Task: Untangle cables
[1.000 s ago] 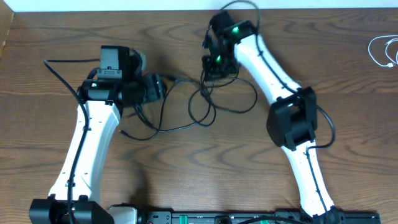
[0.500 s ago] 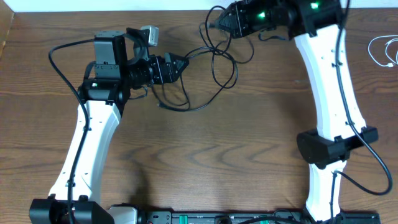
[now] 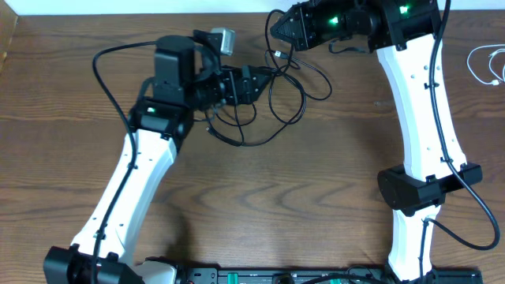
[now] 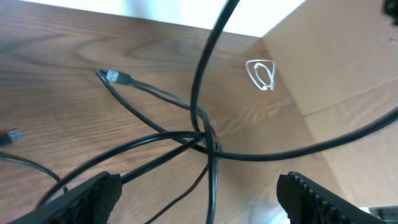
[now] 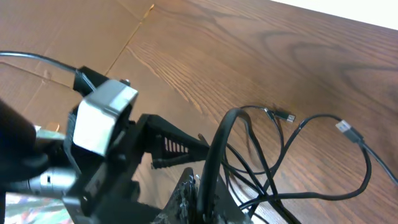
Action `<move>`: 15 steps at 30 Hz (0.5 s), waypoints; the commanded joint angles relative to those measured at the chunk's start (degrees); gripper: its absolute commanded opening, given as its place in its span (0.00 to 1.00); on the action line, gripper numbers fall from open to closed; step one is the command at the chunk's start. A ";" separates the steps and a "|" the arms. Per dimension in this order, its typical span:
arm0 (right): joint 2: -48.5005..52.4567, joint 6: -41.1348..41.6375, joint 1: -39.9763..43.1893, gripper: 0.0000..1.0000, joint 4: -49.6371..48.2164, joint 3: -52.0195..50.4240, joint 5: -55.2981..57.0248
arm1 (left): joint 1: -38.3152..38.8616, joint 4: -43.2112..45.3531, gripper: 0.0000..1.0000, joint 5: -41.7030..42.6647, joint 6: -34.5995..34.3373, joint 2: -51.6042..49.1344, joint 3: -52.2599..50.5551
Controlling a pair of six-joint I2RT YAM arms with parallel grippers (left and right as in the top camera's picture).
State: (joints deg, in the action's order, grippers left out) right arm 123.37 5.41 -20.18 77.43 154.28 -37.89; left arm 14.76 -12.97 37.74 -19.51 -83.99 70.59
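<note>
Spread left claw (image 3: 259, 81) straddles the black cable (image 4: 200, 134) — right claw (image 3: 276, 26) pinches it

Black cable (image 5: 217, 146) in right tool (image 5: 199, 202)

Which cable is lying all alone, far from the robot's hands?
The white cable, coiled at the far right. The black cable loops between the left gripper and the right gripper.

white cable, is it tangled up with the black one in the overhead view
No, the white cable lies coiled on its own at the far right of the picture, well apart from the black cable.
</note>
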 commanded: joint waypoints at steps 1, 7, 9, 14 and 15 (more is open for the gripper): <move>0.07 -0.79 -0.15 0.01 0.35 0.20 -1.55 | 2.86 0.72 0.87 -13.33 -6.49 -1.07 0.90; 0.07 -0.76 -0.15 0.01 0.85 0.20 -1.79 | 5.92 11.69 0.90 -20.11 -13.97 -4.11 0.90; 0.07 -0.76 -0.15 0.01 0.85 0.20 -2.38 | 6.45 13.70 0.90 -22.99 -15.58 -5.57 0.90; 0.07 -0.76 -0.15 0.01 0.87 0.20 -4.83 | 6.49 17.22 0.91 -25.16 -19.41 -9.73 0.90; 0.07 -0.76 -0.15 0.01 0.87 0.20 -5.03 | 6.51 18.38 0.91 -25.16 -19.41 -10.47 0.90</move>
State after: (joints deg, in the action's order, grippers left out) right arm 123.37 5.41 -20.18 78.37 154.28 -39.83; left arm 21.23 3.14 15.66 -35.86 -91.79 70.54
